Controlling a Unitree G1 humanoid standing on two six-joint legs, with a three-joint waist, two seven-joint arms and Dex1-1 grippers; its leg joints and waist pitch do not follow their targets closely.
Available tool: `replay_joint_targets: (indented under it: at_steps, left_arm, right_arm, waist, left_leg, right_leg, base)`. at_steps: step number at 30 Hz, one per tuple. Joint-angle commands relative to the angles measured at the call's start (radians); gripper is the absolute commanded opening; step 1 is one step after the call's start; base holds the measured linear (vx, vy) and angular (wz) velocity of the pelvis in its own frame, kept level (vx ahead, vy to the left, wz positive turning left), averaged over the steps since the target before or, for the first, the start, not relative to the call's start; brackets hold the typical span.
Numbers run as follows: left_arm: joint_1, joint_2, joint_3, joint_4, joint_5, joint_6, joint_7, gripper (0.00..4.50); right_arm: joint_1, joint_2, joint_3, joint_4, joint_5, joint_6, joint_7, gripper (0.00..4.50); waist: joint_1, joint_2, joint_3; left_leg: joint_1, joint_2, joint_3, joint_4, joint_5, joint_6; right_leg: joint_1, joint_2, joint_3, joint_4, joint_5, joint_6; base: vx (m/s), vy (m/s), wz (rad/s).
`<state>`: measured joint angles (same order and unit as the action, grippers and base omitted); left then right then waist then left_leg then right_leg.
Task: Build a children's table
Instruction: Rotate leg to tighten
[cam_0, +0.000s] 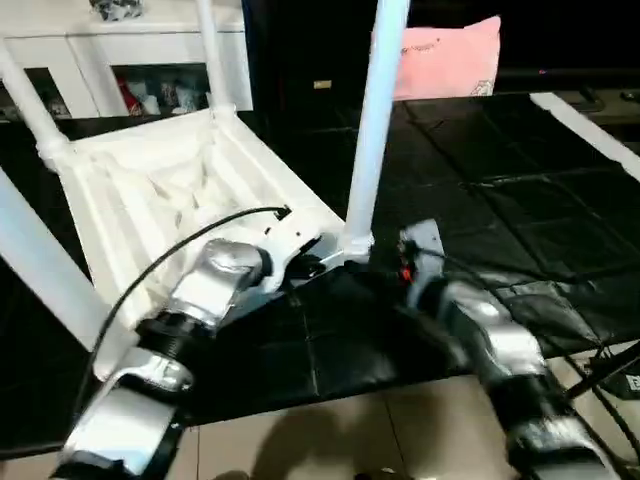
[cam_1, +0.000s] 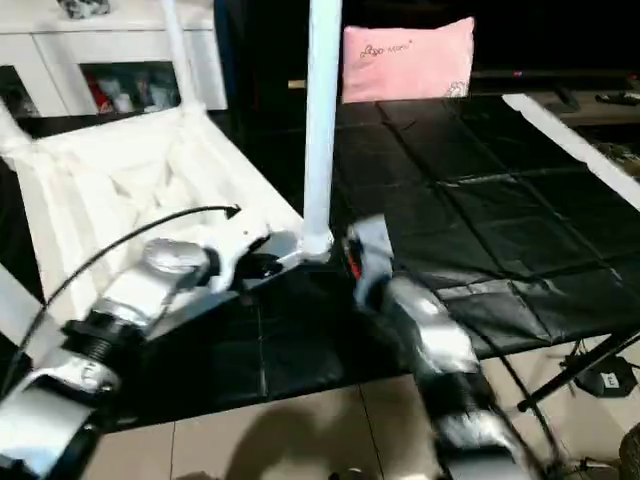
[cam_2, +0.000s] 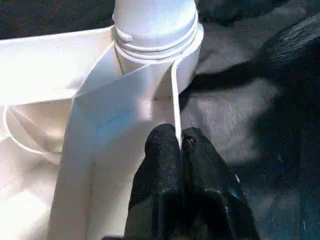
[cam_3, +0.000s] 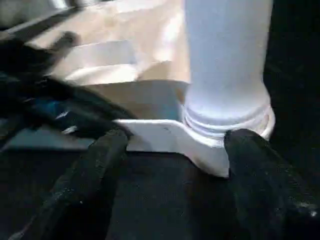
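Observation:
The children's table (cam_0: 180, 190) lies upside down on the black mat, its ribbed underside up and its white tube legs pointing upward. The nearest leg (cam_0: 372, 130) stands in its round corner socket (cam_2: 155, 45). My left gripper (cam_2: 178, 142) is shut on the thin rim wall of the table just beside that socket. My right gripper (cam_3: 175, 145) stands open at the same corner. One finger (cam_3: 105, 155) is left of the socket and the other in front of it, and neither is pressed against it.
A pink pillow (cam_0: 445, 55) leans at the back. A white cabinet (cam_0: 100, 50) stands at the back left. The black mat (cam_0: 500, 200) stretches to the right, with a white strip (cam_0: 585, 130) across its far right. Cables (cam_0: 610, 370) lie on the floor at lower right.

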<state>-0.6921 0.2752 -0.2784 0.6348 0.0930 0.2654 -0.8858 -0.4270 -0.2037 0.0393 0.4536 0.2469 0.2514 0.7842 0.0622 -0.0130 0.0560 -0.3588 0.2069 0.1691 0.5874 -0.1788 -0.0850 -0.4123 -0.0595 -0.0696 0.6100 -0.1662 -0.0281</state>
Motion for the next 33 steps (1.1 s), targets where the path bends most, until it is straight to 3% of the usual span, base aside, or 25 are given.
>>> replay_joint_targets:
  at_steps: [1,5,8,10,14,19,20,22,25,33]
  left_arm:
    - [0.01,0.038,-0.033,-0.023,-0.005,-0.074,-0.121,0.0]
    - [0.019,0.074,-0.054,-0.035,-0.032,-0.12,-0.249,0.0]
    - [0.011,0.095,-0.072,-0.022,-0.045,-0.163,-0.327,0.0]
    - [0.001,0.104,-0.082,-0.01,-0.051,-0.188,-0.383,0.0]
    - [-0.007,0.115,-0.109,-0.021,-0.053,-0.205,-0.463,0.0]
    - [-0.009,0.127,-0.156,-0.045,-0.045,-0.239,-0.562,0.0]
    - [-0.011,0.127,-0.163,-0.048,-0.044,-0.248,-0.579,0.0]
    - [-0.014,0.127,-0.17,-0.051,-0.043,-0.256,-0.594,0.0]
    - [-0.016,0.126,-0.172,-0.055,-0.042,-0.258,-0.602,0.0]
    - [-0.016,0.124,-0.175,-0.058,-0.045,-0.263,-0.613,0.0]
  right_arm:
    - [0.007,-0.072,-0.01,-0.08,0.041,0.009,0.119,3.69]
    - [0.007,-0.151,-0.002,-0.096,0.042,0.001,0.229,4.11]
    - [0.005,-0.216,0.017,-0.108,0.045,-0.003,0.319,4.42]
    - [-0.001,-0.249,0.038,-0.112,0.032,-0.029,0.367,4.42]
    - [-0.011,-0.265,0.077,-0.105,0.015,-0.081,0.435,4.42]
    - [-0.044,-0.256,0.123,-0.065,0.015,-0.083,0.536,4.42]
    - [-0.056,-0.253,0.136,-0.048,0.015,-0.082,0.555,4.16]
    - [-0.068,-0.249,0.15,-0.028,0.014,-0.083,0.578,4.16]
    - [-0.078,-0.249,0.169,-0.004,0.005,-0.087,0.606,3.73]
    - [-0.09,-0.251,0.196,0.031,-0.008,-0.111,0.662,3.24]
  waist:
    - [0.01,-0.006,-0.072]
    - [0.027,-0.006,-0.068]
    - [0.036,-0.002,-0.068]
    - [0.044,0.001,-0.069]
    - [0.05,-0.002,-0.069]
    - [0.056,-0.002,-0.069]
    - [0.057,-0.003,-0.069]
    - [0.06,0.0,-0.068]
    - [0.068,0.0,-0.07]
    - [0.07,-0.003,-0.07]
  left_leg:
    - [-0.001,0.016,0.0,-0.059,-0.159,0.072]
    - [0.005,0.019,0.002,-0.061,-0.189,0.057]
    - [0.01,0.021,0.003,-0.061,-0.192,0.054]
    - [0.008,0.022,0.003,-0.06,-0.185,0.051]
    - [0.006,0.023,0.004,-0.06,-0.183,0.05]
    - [0.006,0.025,0.002,-0.061,-0.196,0.049]
    - [0.006,0.026,0.002,-0.061,-0.197,0.048]
    - [0.011,0.028,0.003,-0.061,-0.204,0.045]
    - [0.01,0.03,0.003,-0.061,-0.195,0.041]
    - [0.007,0.026,0.003,-0.06,-0.194,0.039]
  right_leg:
    - [0.067,-0.071,0.046,-0.077,-0.197,-0.185]
    - [0.061,-0.075,0.047,-0.085,-0.294,-0.163]
    - [0.055,-0.073,0.048,-0.084,-0.283,-0.169]
    - [0.058,-0.074,0.047,-0.08,-0.262,-0.176]
    - [0.058,-0.075,0.047,-0.078,-0.251,-0.18]
    - [0.058,-0.076,0.045,-0.079,-0.28,-0.179]
    - [0.057,-0.077,0.046,-0.079,-0.285,-0.18]
    - [0.054,-0.077,0.046,-0.08,-0.289,-0.185]
    - [0.056,-0.077,0.047,-0.076,-0.265,-0.193]
    - [0.059,-0.077,0.046,-0.077,-0.277,-0.182]
  base:
    - [0.0,0.0,0.0]
    - [0.0,0.0,0.0]
    - [0.0,0.0,0.0]
    - [0.0,0.0,0.0]
    - [0.0,0.0,0.0]
    - [0.0,0.0,0.0]
    - [0.0,0.0,0.0]
    - [0.0,0.0,0.0]
    - [0.0,0.0,0.0]
    - [0.0,0.0,0.0]
